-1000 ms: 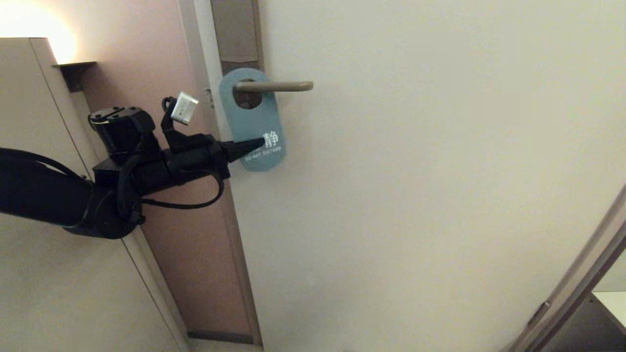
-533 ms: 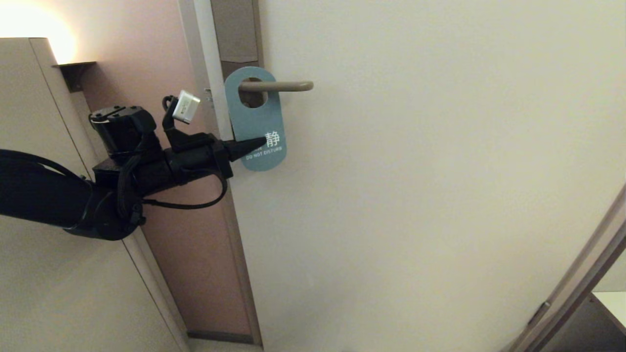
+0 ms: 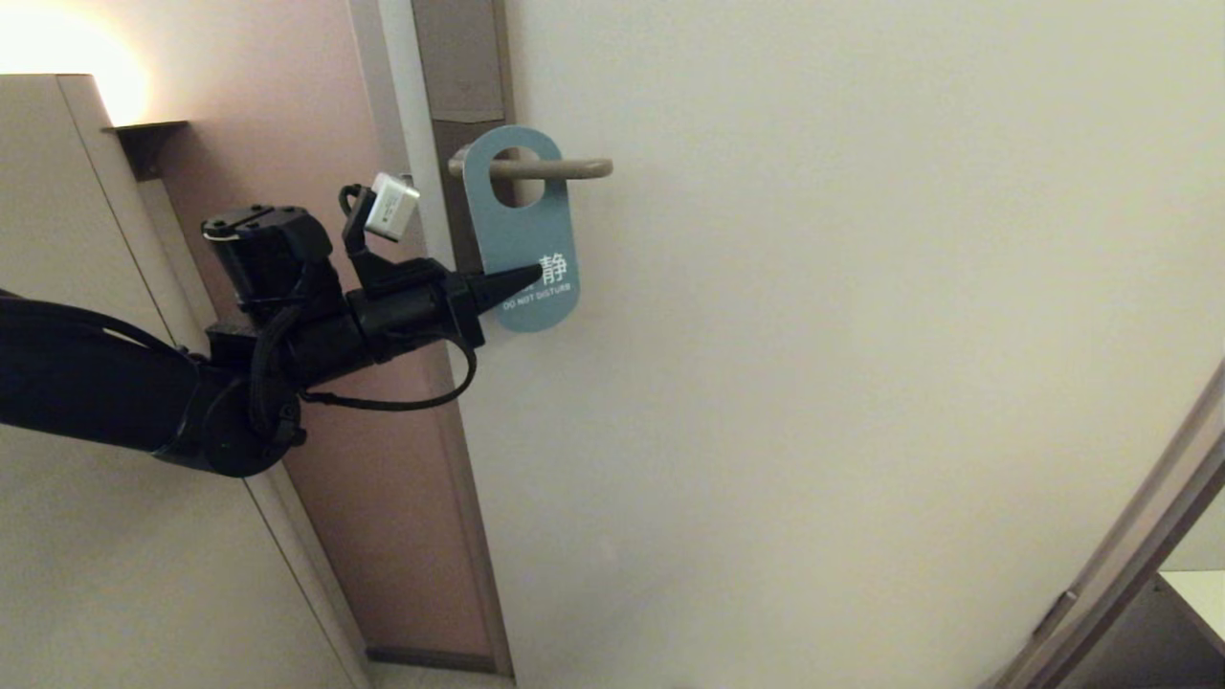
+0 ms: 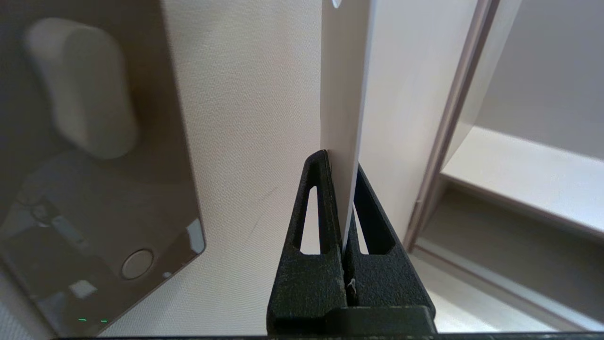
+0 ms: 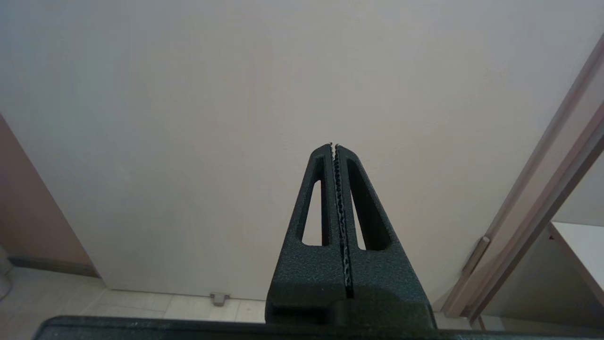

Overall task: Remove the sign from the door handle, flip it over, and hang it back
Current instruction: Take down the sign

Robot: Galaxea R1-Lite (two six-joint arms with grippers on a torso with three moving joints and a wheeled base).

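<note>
The sign (image 3: 522, 239) shows its teal-blue side with white lettering, and its hole is still round the door handle (image 3: 565, 169), about midway along the lever. My left gripper (image 3: 531, 276) reaches in from the left and is shut on the sign's lower left edge. In the left wrist view the sign (image 4: 342, 94) appears edge-on, a thin pale sheet pinched between the black fingers (image 4: 318, 189). My right gripper (image 5: 333, 146) is shut with nothing in it, pointing at the lower door, and is outside the head view.
The brown backplate (image 3: 459, 57) runs up the door's left edge, with a thumb-turn knob (image 4: 82, 89) on it. A pink wall and a cabinet (image 3: 57, 287) stand at left. A door frame (image 3: 1129, 545), a shelf (image 3: 1196, 593) and a floor doorstop (image 5: 218, 298) are low down.
My left gripper has moved right and slightly up with the sign. The sign's hole has slid along the lever away from the backplate.
</note>
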